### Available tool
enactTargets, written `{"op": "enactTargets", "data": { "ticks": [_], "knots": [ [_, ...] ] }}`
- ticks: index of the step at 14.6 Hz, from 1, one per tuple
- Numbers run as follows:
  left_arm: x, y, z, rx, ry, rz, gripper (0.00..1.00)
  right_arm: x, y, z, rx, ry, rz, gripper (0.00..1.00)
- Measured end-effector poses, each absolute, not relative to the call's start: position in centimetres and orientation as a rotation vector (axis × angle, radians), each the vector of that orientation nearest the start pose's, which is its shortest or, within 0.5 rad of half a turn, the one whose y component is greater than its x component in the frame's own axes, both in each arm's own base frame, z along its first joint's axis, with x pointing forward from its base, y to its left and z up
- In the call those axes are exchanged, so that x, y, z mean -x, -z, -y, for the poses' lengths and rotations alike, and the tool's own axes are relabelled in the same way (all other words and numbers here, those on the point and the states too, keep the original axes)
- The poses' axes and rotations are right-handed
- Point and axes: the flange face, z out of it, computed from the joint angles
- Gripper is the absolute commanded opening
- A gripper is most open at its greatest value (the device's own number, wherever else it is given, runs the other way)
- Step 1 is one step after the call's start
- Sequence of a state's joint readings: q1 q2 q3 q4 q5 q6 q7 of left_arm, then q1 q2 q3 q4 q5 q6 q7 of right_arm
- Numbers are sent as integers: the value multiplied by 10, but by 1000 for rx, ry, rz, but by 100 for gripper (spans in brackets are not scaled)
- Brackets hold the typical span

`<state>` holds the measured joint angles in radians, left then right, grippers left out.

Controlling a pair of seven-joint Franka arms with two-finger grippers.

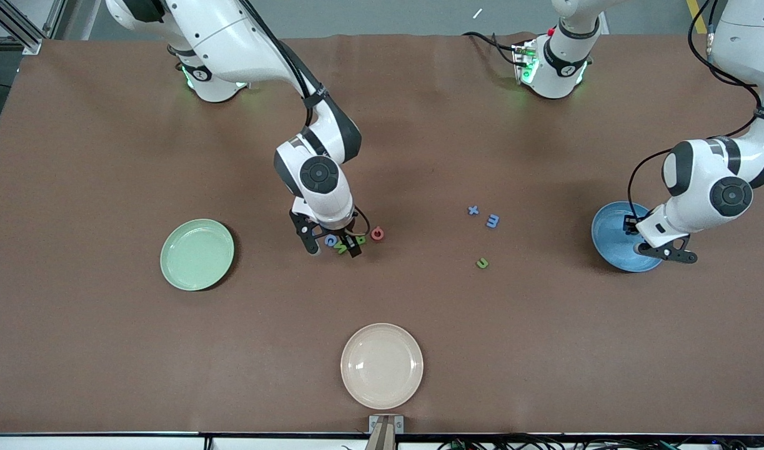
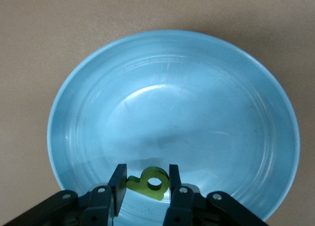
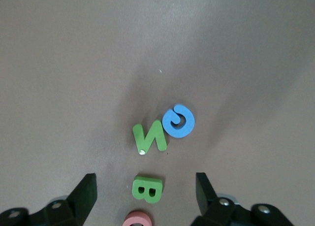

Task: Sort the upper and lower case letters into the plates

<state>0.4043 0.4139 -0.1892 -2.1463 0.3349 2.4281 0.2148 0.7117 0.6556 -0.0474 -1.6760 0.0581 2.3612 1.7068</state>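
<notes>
Letters scattered mid-counter; cream plate (image 1: 382, 365) nearest the camera, unused; green plate (image 1: 197, 254) toward the right arm's end; right gripper (image 3: 146, 196), fingers spread wide, low astride the green B (image 3: 147, 188), with green N (image 3: 149, 139), blue G (image 3: 178, 121) and pinkish letter (image 1: 377, 234) close by, likely lining up a pick; left gripper (image 2: 146, 182) over the blue plate (image 2: 88, 78), fingers clenched on a green letter (image 2: 150, 181), probably for release there.

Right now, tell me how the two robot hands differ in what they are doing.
The left hand is shut on a small green letter; the right hand stands open and holds nothing. The left hand is over the blue plate; the right hand is low over a cluster of letters on the bare table, its fingers either side of the green B. Both point down.
</notes>
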Motion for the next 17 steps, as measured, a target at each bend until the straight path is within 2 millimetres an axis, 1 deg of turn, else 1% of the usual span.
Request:
{"op": "enactTargets", "data": {
  "ticks": [1,2,3,5,6,7,8,9,11,13,15,17],
  "knots": [
    [-544,-199,-118,3011,-211,-388,20,-535,-223,-427,2672,0,-1588,80],
    [-543,-199,-118,3011,-212,-388,23,-534,-222,-429,2667,-1,-1598,80],
    [-543,-199,-118,3011,-212,-388,28,-532,-221,-431,2662,-1,-1606,78],
    [-543,-199,-118,3011,-211,-388,28,-528,-221,-436,2660,-2,-1611,78],
    [-543,-199,-118,3011,-211,-389,33,-526,-220,-438,2660,-3,-1612,78],
    [-543,-199,-118,3011,-211,-389,57,-525,-219,-439,2661,-3,-1613,78],
    [-543,-199,-118,3011,-210,-389,85,-524,-218,-440,2663,-4,-1615,78],
    [-544,-199,-118,3011,-209,-390,99,-524,-214,-440,2667,-7,-1617,78],
    [-545,-200,-116,3011,-201,-396,99,-523,-205,-439,2675,-10,-1622,76],
    [-548,-204,-109,3011,-182,-413,99,-522,-198,-440,2677,-9,-1620,73],
    [-554,-214,-96,3008,-152,-441,100,-521,-198,-441,2679,-8,-1616,72],
    [-560,-225,-73,3016,-110,-413,100,-521,-199,-442,2677,-7,-1613,71]
  ]
}}
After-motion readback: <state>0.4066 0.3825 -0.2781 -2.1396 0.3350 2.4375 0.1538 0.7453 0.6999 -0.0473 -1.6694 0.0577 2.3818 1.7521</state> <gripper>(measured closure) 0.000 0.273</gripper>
